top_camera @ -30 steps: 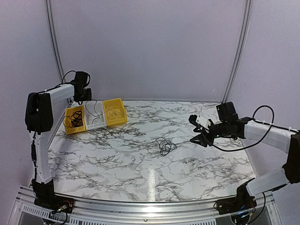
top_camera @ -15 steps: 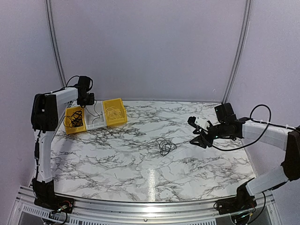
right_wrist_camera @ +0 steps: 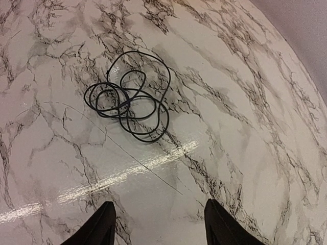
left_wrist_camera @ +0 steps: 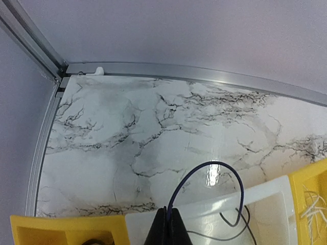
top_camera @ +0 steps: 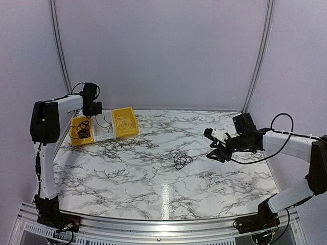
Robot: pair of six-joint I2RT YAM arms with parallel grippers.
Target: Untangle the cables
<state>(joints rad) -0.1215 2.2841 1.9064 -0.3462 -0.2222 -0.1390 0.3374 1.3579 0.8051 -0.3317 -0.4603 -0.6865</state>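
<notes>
A tangle of black cable (top_camera: pixel 180 159) lies in loose loops near the middle of the marble table (top_camera: pixel 133 178). In the right wrist view the tangle (right_wrist_camera: pixel 127 99) sits ahead of my right gripper (right_wrist_camera: pixel 158 224), which hangs open and empty above the table. From above, my right gripper (top_camera: pixel 210 143) is to the right of the tangle. My left gripper (left_wrist_camera: pixel 168 224) is shut on a thin dark cable (left_wrist_camera: pixel 204 166) that arches up and drops into the white bin (left_wrist_camera: pixel 265 190). In the top view my left gripper (top_camera: pixel 93 108) hovers over the bins at the back left.
Three bins stand in a row at the back left: a yellow bin (top_camera: pixel 76 139) holding black cables, the white bin (top_camera: pixel 106 136), and a yellow bin (top_camera: pixel 126 132) with pale wire. The back wall and the table's metal edge rail (left_wrist_camera: pixel 153 69) run just behind them.
My left gripper has closed from open onto the thin cable above the white bin. The right arm has stayed almost still, its jaws unchanged.
</notes>
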